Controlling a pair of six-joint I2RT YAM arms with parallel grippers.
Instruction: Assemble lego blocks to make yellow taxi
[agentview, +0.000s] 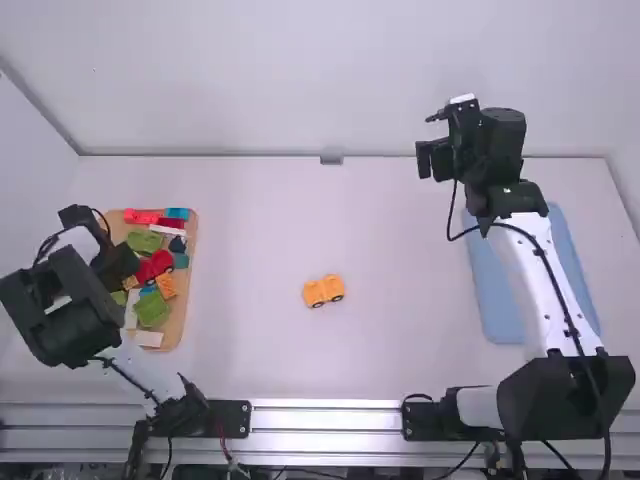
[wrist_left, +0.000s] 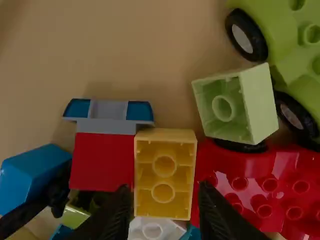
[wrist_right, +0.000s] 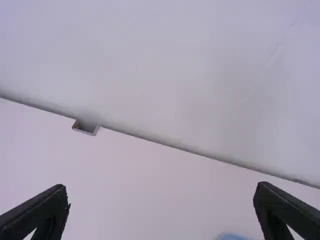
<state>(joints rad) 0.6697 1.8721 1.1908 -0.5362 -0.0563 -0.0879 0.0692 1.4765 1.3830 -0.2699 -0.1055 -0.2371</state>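
My left gripper (agentview: 120, 268) is low over the wooden tray (agentview: 192, 240) of loose blocks at the left. In the left wrist view, the open left gripper (wrist_left: 162, 202) has a yellow-orange block (wrist_left: 165, 162) between its fingers; the block's hollow underside faces up, with two round tubes. A yellow-orange wheeled piece (agentview: 324, 290) stands in the middle of the table. At the far right of the table my right gripper (agentview: 424, 160) is held high; the open right gripper (wrist_right: 162, 197) has nothing between its fingers in its wrist view.
Packed close around the yellow block are a red block with a grey and blue piece (wrist_left: 102, 160), a red studded piece (wrist_left: 255, 185), a light green block (wrist_left: 237, 105) and a green wheeled base (wrist_left: 295, 65). A blue mat (agentview: 490, 290) lies beneath the right arm.
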